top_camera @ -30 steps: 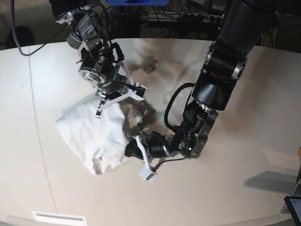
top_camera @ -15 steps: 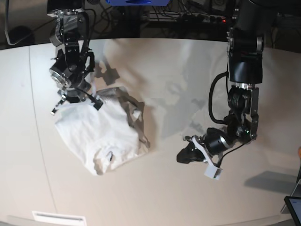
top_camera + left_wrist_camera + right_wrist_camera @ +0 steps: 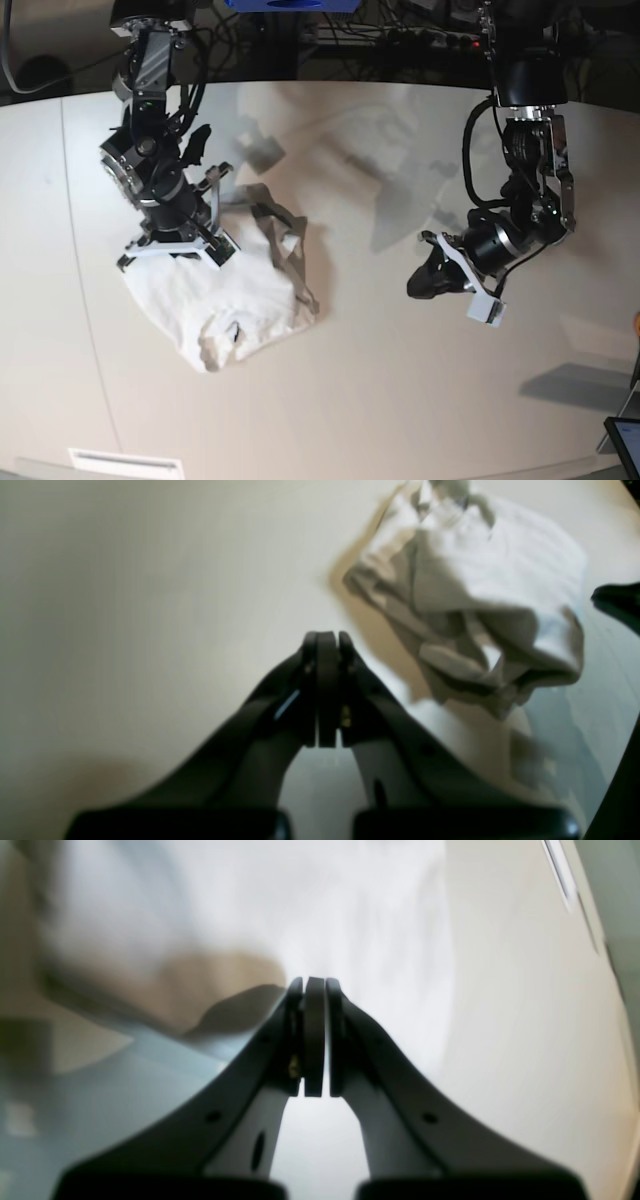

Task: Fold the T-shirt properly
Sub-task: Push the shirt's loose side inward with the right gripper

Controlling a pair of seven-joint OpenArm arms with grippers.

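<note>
One T-shirt (image 3: 225, 290), crumpled, not yet folded, on the tabletop (image 3: 400, 400).
Your right gripper (image 3: 170, 245) hangs over the T-shirt's far edge, jaws pressed together on nothing; your left gripper (image 3: 425, 285) sits well apart from the T-shirt, likewise pressed together and empty. Risk: a closed descent would push the bunched cloth and deepen the wrinkles instead of catching a hem.

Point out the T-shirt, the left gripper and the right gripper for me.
T-shirt (image 3: 215, 290): base view, on the flat white body panel.
Left gripper (image 3: 322, 645): left wrist view, at the closed fingertips.
Right gripper (image 3: 314, 987): right wrist view, at the closed fingertips.
</note>
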